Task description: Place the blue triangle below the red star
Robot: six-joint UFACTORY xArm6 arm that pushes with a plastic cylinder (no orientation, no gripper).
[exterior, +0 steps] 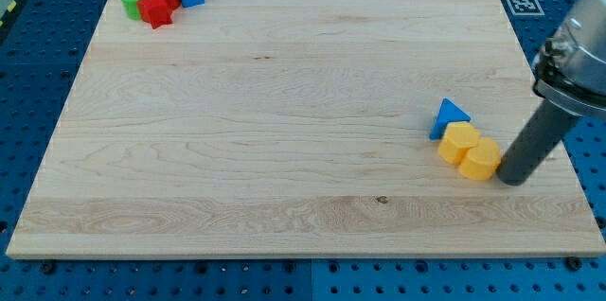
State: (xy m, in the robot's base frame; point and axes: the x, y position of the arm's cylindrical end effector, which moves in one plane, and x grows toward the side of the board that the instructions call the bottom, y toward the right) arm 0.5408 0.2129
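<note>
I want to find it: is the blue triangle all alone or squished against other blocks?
Squished: the blue triangle touches the yellow blocks at the view's right; my tip sits beside them.

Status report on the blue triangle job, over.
My tip at the view's right, beside the yellow blocks. Blue triangle touching them, far from red star. Nothing between.

Straight dark rod [535,142] (matte black) under grey housing [578,50]

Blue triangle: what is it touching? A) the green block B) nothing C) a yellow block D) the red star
C: the blue triangle sits against a yellow block at the view's right, far from the red star at the top left; my tip is just right of the yellow blocks.
</note>
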